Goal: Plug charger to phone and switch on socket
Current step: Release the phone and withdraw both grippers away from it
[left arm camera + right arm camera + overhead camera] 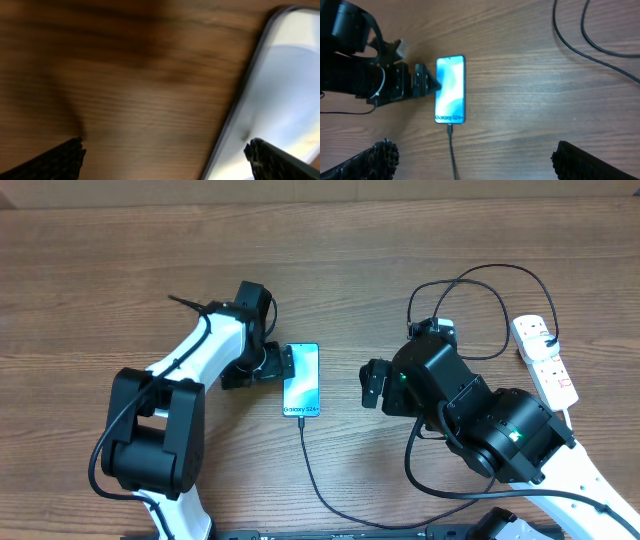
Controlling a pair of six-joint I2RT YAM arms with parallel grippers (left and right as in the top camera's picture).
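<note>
Roughly halfway, judging by the layout. Phone point(301, 380): lies flat on the table point(100, 260) at the centre of the overhead view, screen up and lit. Charger point(310, 470): meets the phone's lower edge with its plug tip point(450, 129), looks seated there, then trails off toward the bottom of the frame; loops loosely again at upper right, near the socket point(545, 360). First half therefore probably done, though seating depth too small to confirm.

Left to do: pressing a switch on the socket, which sits at the far right of the overhead view, well apart from the left arm but right beside the right one. Cannot tell whether any switch is already on.

Left end effector point(278, 366): just beside the phone's left edge, jaws spread wide, gripping nothing; one fingertip point(275, 160) hangs over the phone's rim in the left wrist view. Right end effector point(371, 384): to the right of the phone, between it and the socket, jaws spread wide, empty.

Count: one phone, one socket, one black charger, two end effectors.
</note>
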